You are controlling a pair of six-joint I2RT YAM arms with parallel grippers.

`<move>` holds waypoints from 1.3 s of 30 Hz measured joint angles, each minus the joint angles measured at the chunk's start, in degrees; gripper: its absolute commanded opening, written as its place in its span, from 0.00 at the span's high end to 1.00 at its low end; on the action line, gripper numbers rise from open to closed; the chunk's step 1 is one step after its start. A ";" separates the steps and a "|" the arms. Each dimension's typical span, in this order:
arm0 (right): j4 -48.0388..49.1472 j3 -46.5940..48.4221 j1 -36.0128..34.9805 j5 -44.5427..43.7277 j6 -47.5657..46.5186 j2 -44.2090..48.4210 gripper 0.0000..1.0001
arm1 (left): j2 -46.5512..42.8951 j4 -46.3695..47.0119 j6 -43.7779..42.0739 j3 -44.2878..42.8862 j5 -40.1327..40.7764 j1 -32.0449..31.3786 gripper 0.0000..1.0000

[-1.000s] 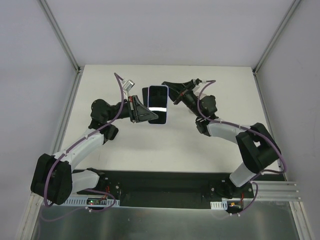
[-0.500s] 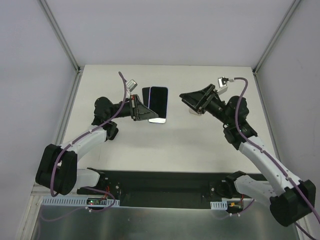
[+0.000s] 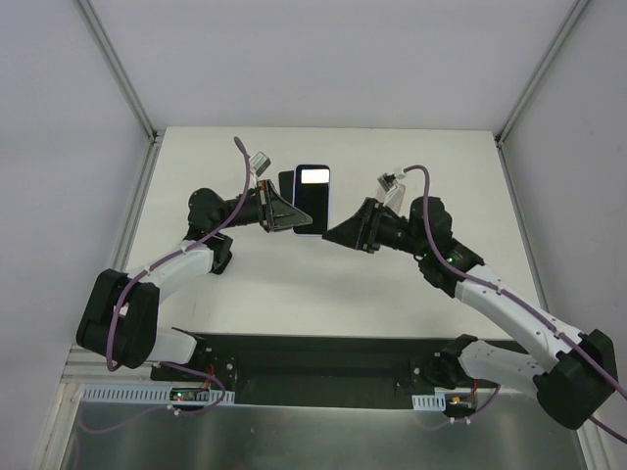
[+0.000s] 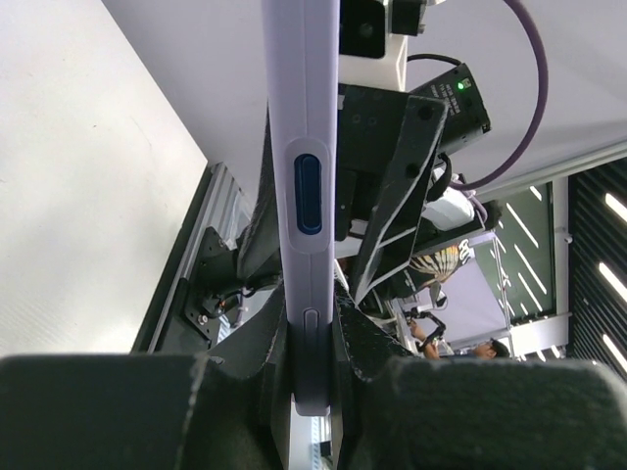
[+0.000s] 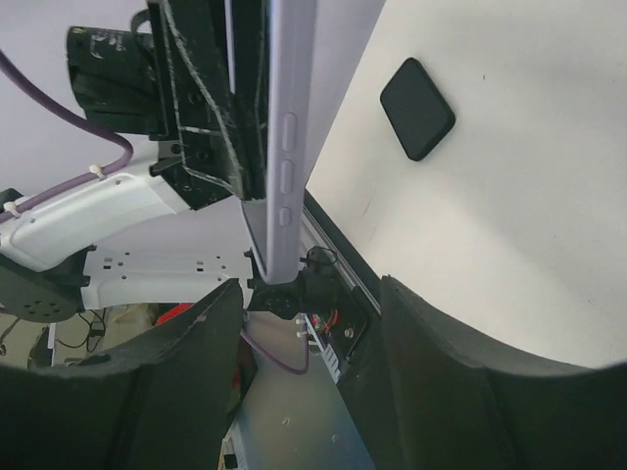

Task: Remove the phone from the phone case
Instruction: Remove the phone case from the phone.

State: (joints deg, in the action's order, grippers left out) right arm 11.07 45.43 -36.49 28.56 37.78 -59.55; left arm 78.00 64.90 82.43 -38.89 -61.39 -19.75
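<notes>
The phone (image 3: pixel 313 203), dark screen up with a bright glare, sits in its lavender phone case (image 4: pixel 302 117) and hangs above the table. My left gripper (image 3: pixel 287 214) is shut on the case's left edge; in the left wrist view the jaws (image 4: pixel 312 377) pinch the case rim just past a side button. My right gripper (image 3: pixel 335 235) stands open just off the phone's lower right corner. In the right wrist view the case edge (image 5: pixel 290 127) with its buttons ends above the gap between my right gripper's (image 5: pixel 312 338) fingers, and nothing lies between them.
A small black square pad (image 5: pixel 417 108) lies flat on the white table (image 3: pixel 392 284), showing behind the phone's left side (image 3: pixel 285 182). Grey walls stand on three sides, and a black base rail (image 3: pixel 313 367) runs along the near edge.
The right gripper let go and opened, swung out to the right, then came back low to the phone's lower right corner. The left gripper kept its hold on the phone at about the same height.
</notes>
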 measured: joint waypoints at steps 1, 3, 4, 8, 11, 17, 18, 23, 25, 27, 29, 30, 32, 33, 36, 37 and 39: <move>0.02 0.00 -0.63 -0.09 -0.09 -0.79 0.43 | -0.02 0.00 0.00 0.00 0.02 0.00 1.00; 0.02 0.17 -0.90 -0.28 -0.22 -1.84 0.46 | -0.09 -0.07 0.02 0.00 0.20 0.00 1.00; 0.11 0.48 -0.90 -0.46 -0.26 -2.36 0.47 | -0.20 -0.31 0.00 0.00 0.37 0.00 1.00; 2.14 2.54 -0.90 -0.42 0.11 -4.57 0.52 | -1.05 -1.18 -0.59 0.00 0.44 0.00 1.00; 4.66 2.99 -0.90 -0.48 1.29 -5.81 0.53 | -1.53 -1.55 -0.94 0.00 0.44 0.00 1.00; 8.09 3.98 -0.90 -1.79 3.63 -8.81 0.67 | -1.64 -1.77 -1.20 0.00 0.50 0.02 1.00; 8.72 4.50 -0.94 -1.95 3.91 -9.49 0.76 | -1.64 -1.84 -1.25 0.00 0.57 0.13 1.00; 11.74 5.90 -0.98 -2.32 6.36 -11.65 0.99 | -1.92 -2.25 -1.42 0.00 1.62 1.01 1.00; 12.39 5.88 -0.94 -2.29 6.80 -11.65 0.99 | -2.40 -2.23 -1.18 0.00 1.81 1.11 1.00; 13.49 5.66 -0.96 -2.19 7.21 -11.61 0.99 | -3.02 -2.23 -1.20 0.00 1.88 1.09 1.00; 14.23 5.31 -1.01 -2.12 7.43 -11.43 0.99 | -3.45 -2.51 -1.22 0.00 1.90 1.09 1.00; 14.34 5.14 -1.09 -2.14 7.52 -11.26 0.99 | -3.65 -2.82 -1.22 0.00 1.88 1.09 0.84; 14.84 4.52 -1.22 -2.16 7.69 -10.80 0.99 | -4.11 -3.65 -1.38 0.00 1.73 1.51 0.59; 15.02 4.20 -1.33 -2.29 7.69 -10.54 0.99 | -4.33 -4.07 -1.40 -0.04 1.42 1.66 0.45; 14.58 2.67 -0.94 -3.08 7.82 -9.68 0.98 | -5.18 -4.50 -1.84 -0.79 0.33 4.26 0.27; 14.51 2.08 -0.74 -3.23 8.07 -9.60 0.99 | -5.29 -4.59 -1.38 -1.75 0.02 5.18 0.25; 15.23 1.33 -0.55 -3.21 8.72 -9.53 0.99 | -5.11 -4.76 -1.14 -2.49 -0.28 6.16 0.25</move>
State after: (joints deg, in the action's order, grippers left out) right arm 26.30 46.76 -37.04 25.34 46.50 -69.08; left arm 72.88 60.14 81.30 -41.39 -61.67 -13.58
